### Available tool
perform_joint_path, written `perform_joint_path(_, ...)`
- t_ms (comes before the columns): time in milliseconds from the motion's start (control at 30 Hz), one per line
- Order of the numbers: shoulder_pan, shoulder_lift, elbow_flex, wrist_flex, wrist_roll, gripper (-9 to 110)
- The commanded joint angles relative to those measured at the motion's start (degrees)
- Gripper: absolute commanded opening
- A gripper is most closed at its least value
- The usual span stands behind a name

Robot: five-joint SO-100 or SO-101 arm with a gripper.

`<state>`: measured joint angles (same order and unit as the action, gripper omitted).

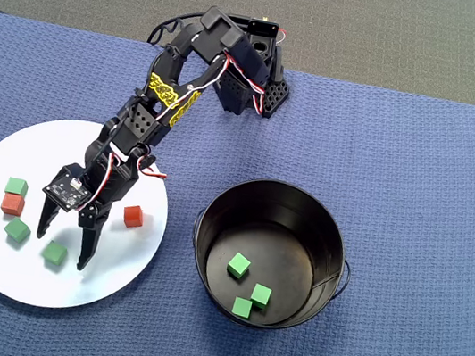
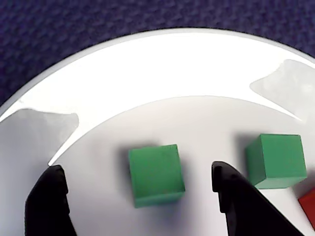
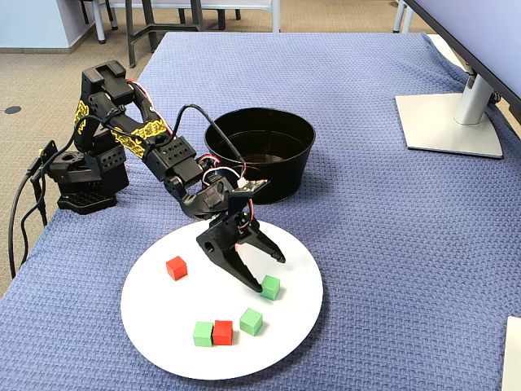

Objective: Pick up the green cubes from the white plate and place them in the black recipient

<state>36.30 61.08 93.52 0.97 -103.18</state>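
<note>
My gripper (image 1: 62,250) hangs open low over the white plate (image 1: 104,279), its two black fingers straddling one green cube (image 1: 54,252) without touching it. In the wrist view that cube (image 2: 156,174) sits between the fingers with a gap on each side, slightly nearer the right finger (image 2: 236,201). Two more green cubes (image 1: 17,230) (image 1: 16,186) lie on the plate's left part. Three green cubes (image 1: 239,265) (image 1: 261,296) (image 1: 242,307) lie on the floor of the black recipient (image 1: 206,263), right of the plate. The fixed view shows the gripper (image 3: 269,274) over the straddled cube (image 3: 270,287).
Two red cubes (image 1: 13,203) (image 1: 132,216) also lie on the plate, one touching a green cube. The arm's base (image 1: 253,81) stands at the back of the blue cloth. A monitor stand (image 3: 448,122) is far right in the fixed view.
</note>
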Motion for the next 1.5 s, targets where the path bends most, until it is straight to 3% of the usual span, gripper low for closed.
perform_joint_path(0,1.05,0.26,-3.78,0.0,-0.53,31)
perform_joint_path(600,0.44,-5.98,-6.77,-2.02,-0.09,28)
perform_joint_path(933,0.53,-6.94,-8.09,-1.41,0.97,16)
perform_joint_path(1133,0.35,-6.77,-7.47,-1.49,1.58,1)
perform_joint_path(1333,0.26,-5.89,-7.29,-1.76,2.9,0)
perform_joint_path(1467,0.35,-0.97,-8.88,6.24,6.24,0)
